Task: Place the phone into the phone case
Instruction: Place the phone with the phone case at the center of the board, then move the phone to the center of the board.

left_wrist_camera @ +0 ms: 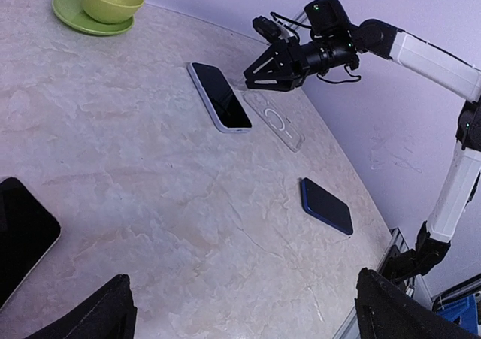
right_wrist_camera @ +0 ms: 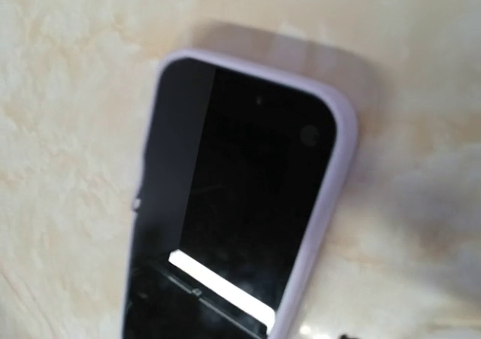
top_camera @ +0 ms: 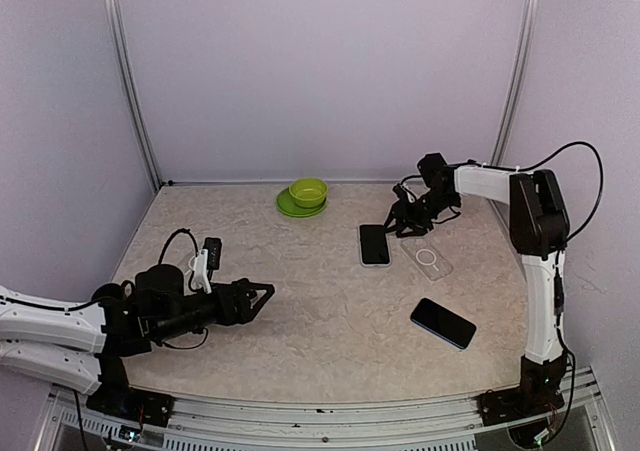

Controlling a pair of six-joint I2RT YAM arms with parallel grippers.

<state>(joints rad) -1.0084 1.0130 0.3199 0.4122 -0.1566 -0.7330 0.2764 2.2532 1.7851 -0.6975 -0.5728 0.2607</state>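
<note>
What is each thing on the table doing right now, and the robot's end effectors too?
lilac-edged phone: flat, screen up, not in the case.
clear case: empty, flat beside it.
blue phone: flat, off alone.
black phone: flat, screen dark.
green bowl: upright on its plate.
left end effector: open, empty.
right end effector: open, empty, by the lilac-edged phone.
</note>
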